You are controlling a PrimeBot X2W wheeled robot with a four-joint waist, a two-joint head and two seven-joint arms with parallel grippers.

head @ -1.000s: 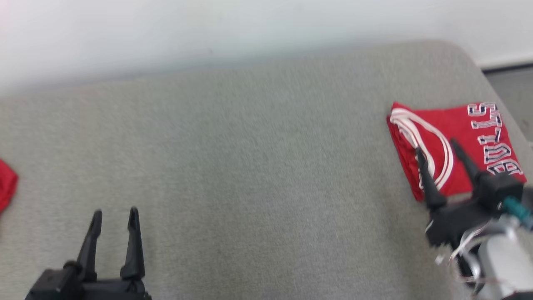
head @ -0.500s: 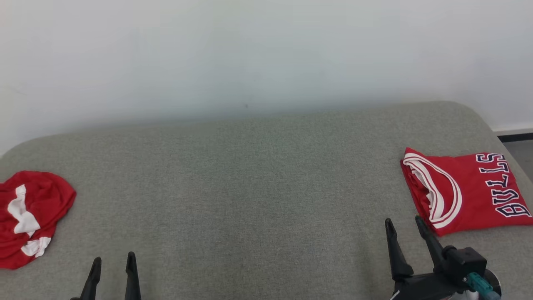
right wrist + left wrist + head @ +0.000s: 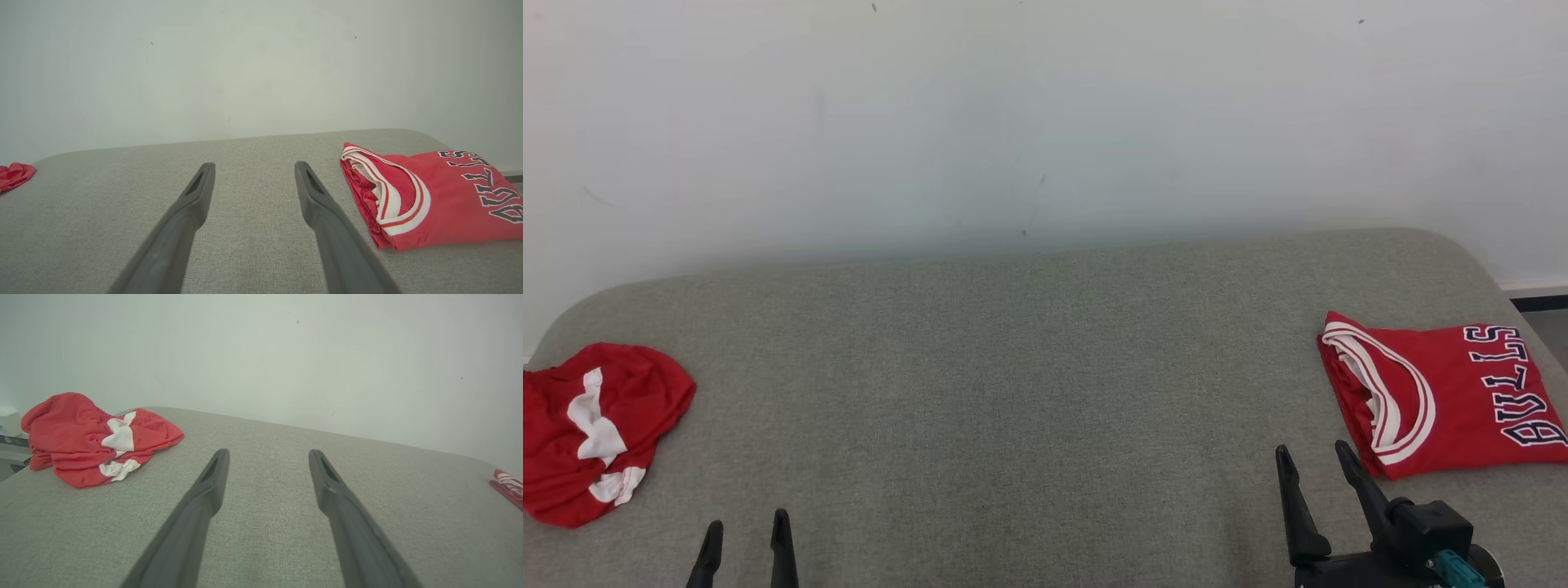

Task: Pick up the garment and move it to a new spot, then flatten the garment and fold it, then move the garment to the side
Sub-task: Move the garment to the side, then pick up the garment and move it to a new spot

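At your far left, the crumpled red garment (image 3: pixel 596 433) lies on the grey cushion (image 3: pixel 1013 392). The left gripper (image 3: pixel 747 523) is empty, fingers parted. The right gripper (image 3: pixel 1312 449), likewise spread and empty, sits near the folded red jersey (image 3: pixel 1445 400) at the right edge.

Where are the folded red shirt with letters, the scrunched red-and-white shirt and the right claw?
Folded red lettered jersey (image 3: pixel 1458 408): head view, plain red front.
Crumpled red-and-white garment (image 3: pixel 654 392): head view, red upper fold.
Dark right gripper (image 3: pixel 1311 449): head view, between fingertips.
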